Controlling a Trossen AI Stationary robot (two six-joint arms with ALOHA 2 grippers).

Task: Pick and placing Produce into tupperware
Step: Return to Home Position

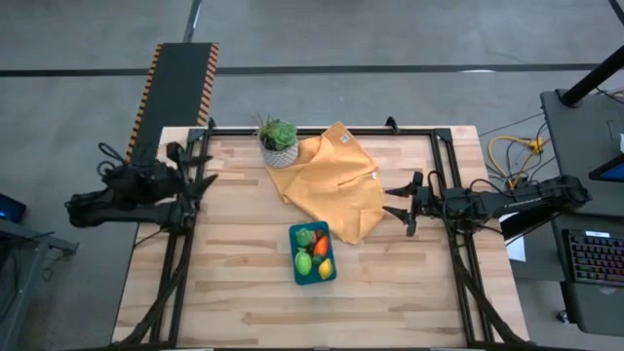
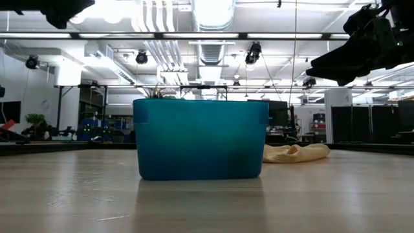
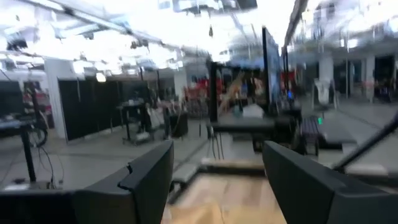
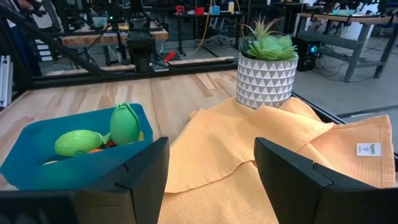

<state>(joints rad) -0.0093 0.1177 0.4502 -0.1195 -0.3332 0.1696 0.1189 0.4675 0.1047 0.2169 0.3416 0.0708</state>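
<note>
Though your right claw and left claw both hang partly open and empty, each at its own side edge of the bench and pointing inward, only the right wrist view looks onto the work: yellow cloth, potted plant, tupperware. From above you see the produce heaped inside the tupperware, just beside the cloth; the low view gives you only its teal wall.

Robotics lab on an industrial floor. Bare ceiling ducts, strip lights, concrete floor, hazard-striped ramp. Past the fingers of the right gripper: workbenches, a yellow cable. Past those of the left gripper: black partition panels, more benches. Keyboard behind the right arm.
</note>
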